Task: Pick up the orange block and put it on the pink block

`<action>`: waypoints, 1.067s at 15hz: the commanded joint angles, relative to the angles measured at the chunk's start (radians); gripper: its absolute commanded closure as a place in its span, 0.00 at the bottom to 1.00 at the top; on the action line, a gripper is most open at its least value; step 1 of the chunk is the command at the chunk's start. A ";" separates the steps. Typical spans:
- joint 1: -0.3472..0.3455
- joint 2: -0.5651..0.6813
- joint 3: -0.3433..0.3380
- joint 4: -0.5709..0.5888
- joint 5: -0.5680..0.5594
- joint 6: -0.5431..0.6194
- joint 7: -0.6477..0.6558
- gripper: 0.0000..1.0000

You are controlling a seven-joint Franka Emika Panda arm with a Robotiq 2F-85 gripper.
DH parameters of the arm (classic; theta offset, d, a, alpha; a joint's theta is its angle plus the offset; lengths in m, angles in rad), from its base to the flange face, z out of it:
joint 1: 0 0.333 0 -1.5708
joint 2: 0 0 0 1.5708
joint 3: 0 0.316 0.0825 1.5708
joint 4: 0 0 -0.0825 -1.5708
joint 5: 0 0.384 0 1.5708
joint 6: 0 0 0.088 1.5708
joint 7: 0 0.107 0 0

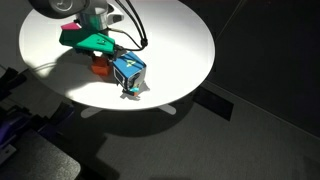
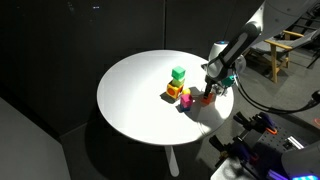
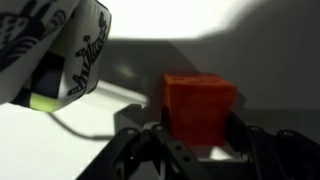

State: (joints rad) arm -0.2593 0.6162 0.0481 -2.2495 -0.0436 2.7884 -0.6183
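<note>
Wrist view: the orange block [image 3: 198, 105] sits right between the two fingers [image 3: 150, 148] of the gripper [image 3: 200, 138]. The jaws pinch it, one on each side. A big cube [image 3: 62, 48] with dark marks is up on the left, near the block but not touching it.

In an exterior view the arm [image 2: 240, 42] comes in from the right and bends down to the round white table [image 2: 130, 90]. The gripper [image 2: 208, 92] is low, with the orange block [image 2: 207, 98] at its tip. I cannot tell if the block is off the table. The pink block [image 2: 186, 101] is near it, not touching. A yellow piece [image 2: 171, 95] and a green block [image 2: 178, 73] are on the pink block's other side.

In an exterior view the big cube [image 1: 128, 72] is blue and stands on the table [image 1: 180, 40]. A red block [image 1: 100, 68] is just beside it; I cannot tell which block it is
</note>
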 commanded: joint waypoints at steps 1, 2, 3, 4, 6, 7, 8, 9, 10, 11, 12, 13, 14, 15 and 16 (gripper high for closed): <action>0.020 -0.077 -0.016 -0.040 -0.025 -0.027 0.076 0.72; 0.026 -0.090 -0.019 -0.044 -0.027 -0.035 0.091 0.72; 0.030 -0.106 -0.020 -0.049 -0.029 -0.049 0.104 0.72; 0.036 -0.121 -0.022 -0.053 -0.031 -0.062 0.119 0.72; 0.052 -0.150 -0.028 -0.060 -0.036 -0.097 0.153 0.72; 0.061 -0.164 -0.030 -0.063 -0.034 -0.117 0.168 0.72; 0.071 -0.178 -0.033 -0.067 -0.032 -0.135 0.185 0.72; 0.079 -0.191 -0.035 -0.071 -0.029 -0.152 0.199 0.72; 0.087 -0.204 -0.037 -0.074 -0.027 -0.169 0.214 0.72; 0.094 -0.216 -0.038 -0.079 -0.025 -0.181 0.228 0.72; 0.103 -0.227 -0.041 -0.083 -0.024 -0.195 0.243 0.72; 0.112 -0.238 -0.044 -0.088 -0.022 -0.207 0.265 0.72; 0.121 -0.246 -0.047 -0.092 -0.020 -0.216 0.285 0.72; 0.130 -0.253 -0.051 -0.094 -0.018 -0.229 0.310 0.72; 0.138 -0.261 -0.053 -0.097 -0.018 -0.236 0.331 0.72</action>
State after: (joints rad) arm -0.1501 0.4099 0.0133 -2.3154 -0.0512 2.5875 -0.3589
